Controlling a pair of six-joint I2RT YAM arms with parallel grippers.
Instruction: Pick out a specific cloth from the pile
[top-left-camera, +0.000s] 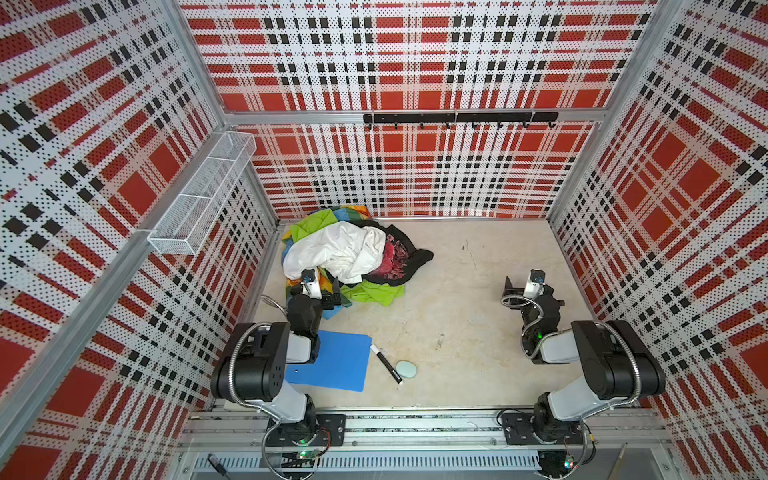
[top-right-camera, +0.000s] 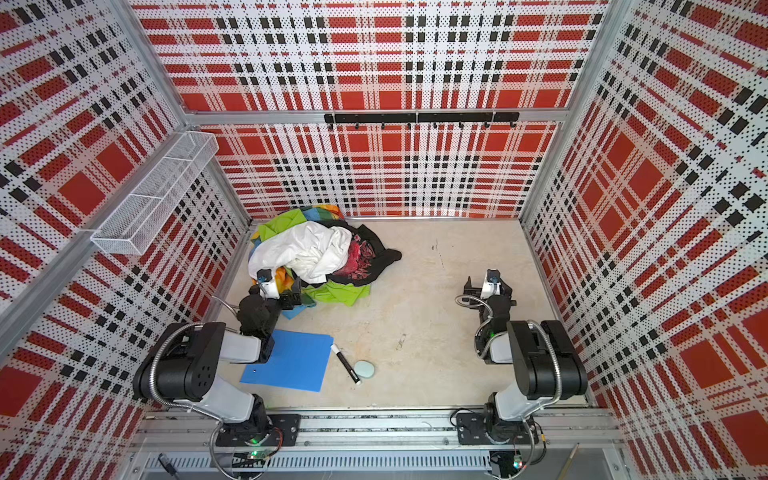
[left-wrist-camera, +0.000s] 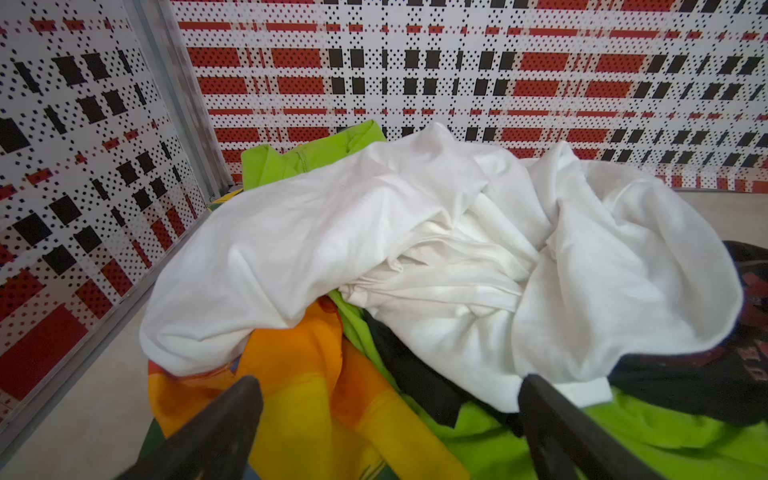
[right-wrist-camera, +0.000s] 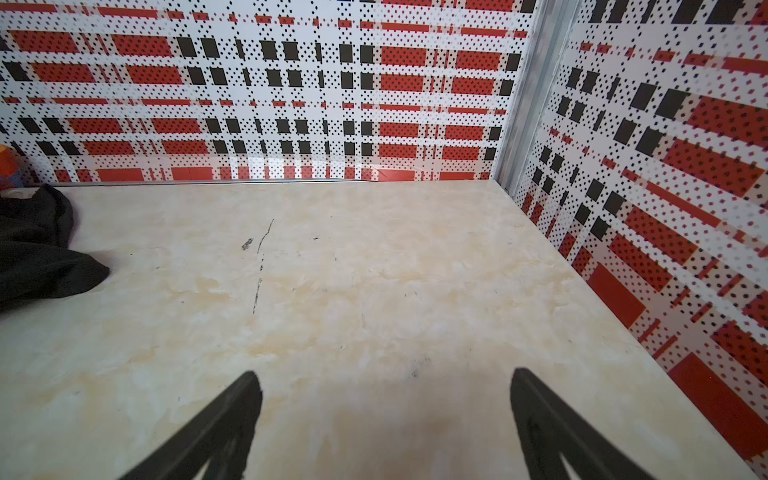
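Both released: left end effector (left-wrist-camera: 386, 388) is hovering at the pile (top-left-camera: 336, 249), centre-left; right end effector (right-wrist-camera: 384, 378) over the desk (right-wrist-camera: 374, 270).

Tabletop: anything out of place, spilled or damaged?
Nothing is spilled or broken. The beige tabletop carries a thin dark scratch line. The black garment with red print lies partly buried under the crumpled white cloth.

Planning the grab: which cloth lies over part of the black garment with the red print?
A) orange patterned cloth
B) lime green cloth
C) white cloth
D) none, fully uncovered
C: in a top view the white cloth drapes over one side of the black garment, hiding part of its print.
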